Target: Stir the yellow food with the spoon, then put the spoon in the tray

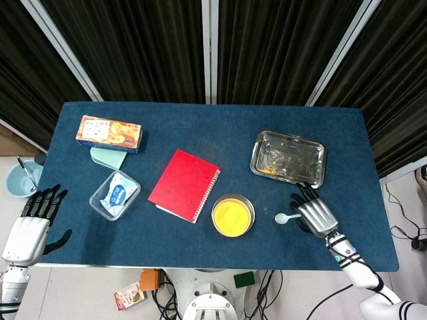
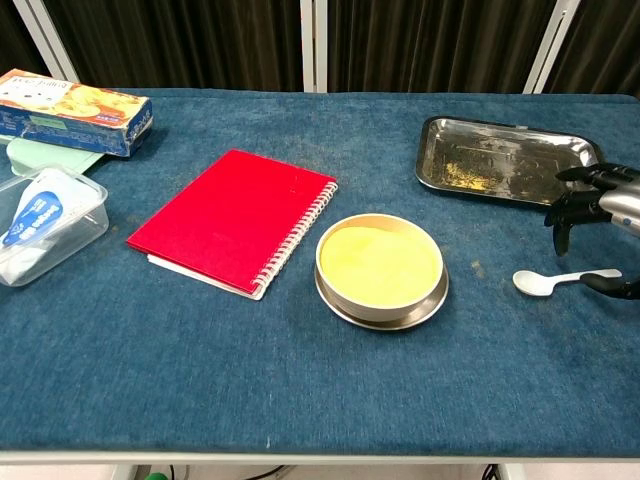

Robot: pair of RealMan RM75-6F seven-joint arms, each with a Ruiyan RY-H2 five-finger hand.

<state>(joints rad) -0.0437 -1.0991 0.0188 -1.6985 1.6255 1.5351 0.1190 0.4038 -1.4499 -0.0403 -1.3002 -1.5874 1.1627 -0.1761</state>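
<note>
Two hands are in view, and we take the round bowl of yellow food as our landmark: a shallow metal dish with a pale rim, its filling smooth and matte, standing on the blue, felt-like table cover. To the bowl's right lies the white plastic spoon, its oval scoop toward the bowl and its handle reaching under the right hand; the dark fingers are spread over the handle end, and we cannot tell whether they grip it or merely rest there. Beyond the bowl, to the right and further back, sits the rectangular steel tray, shiny, with yellowish residue on its floor. Just left of the bowl lies a red spiral-bound notebook, close but not touching. Further left we note a clear plastic tub holding a blue-and-white packet, and behind it a printed cardboard box. The left hand hovers at the table's far-left edge, fingers apart, holding nothing.
</note>
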